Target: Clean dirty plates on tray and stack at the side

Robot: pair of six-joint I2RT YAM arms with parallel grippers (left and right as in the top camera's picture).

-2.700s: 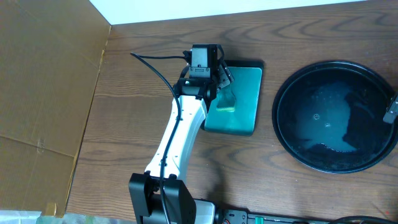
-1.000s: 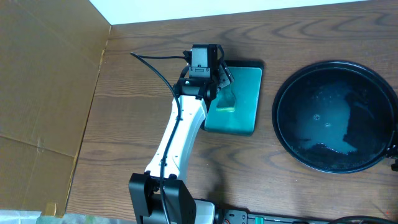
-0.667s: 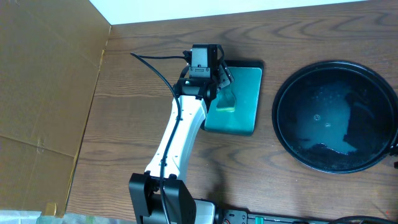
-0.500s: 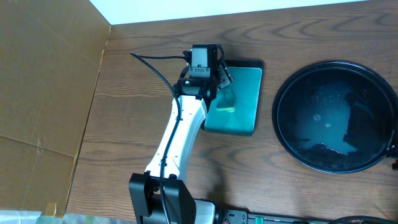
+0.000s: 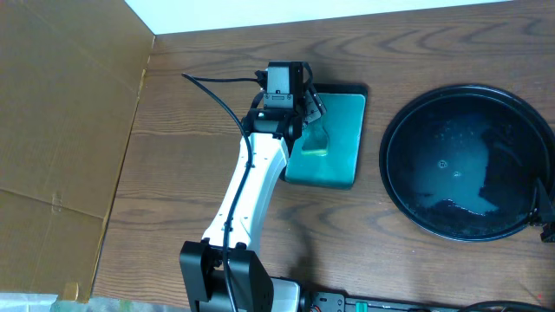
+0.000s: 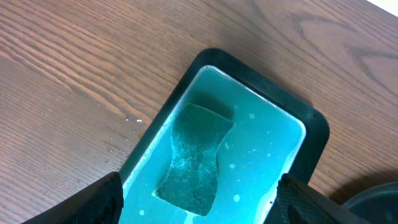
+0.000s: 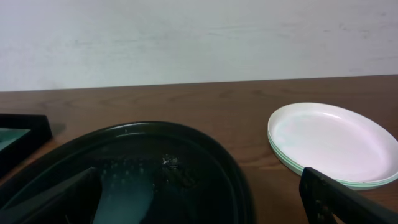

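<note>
The round black tray (image 5: 392, 165) sits on the right of the table, its floor wet and glossy with nothing standing in it. In the right wrist view its rim (image 7: 236, 180) lies just ahead of my open right gripper (image 7: 199, 182). The white plates (image 7: 336, 142) rest stacked on the wood to the tray's right. Only a dark bit of the right gripper (image 5: 546, 217) shows at the overhead view's right edge. My left gripper (image 6: 199, 190) hangs open above the small teal tray, with nothing between its fingers.
The teal rectangular tray (image 5: 342, 130) with a black rim (image 6: 314, 134) holds a dark teal sponge (image 6: 194, 155) lying in shallow water. A cardboard sheet (image 5: 61, 130) covers the table's left side. A white wall (image 7: 199, 37) stands behind the table.
The right gripper has slid from beside the black tray's right rim toward the near edge of the table. The left arm has stayed still over the teal tray.
</note>
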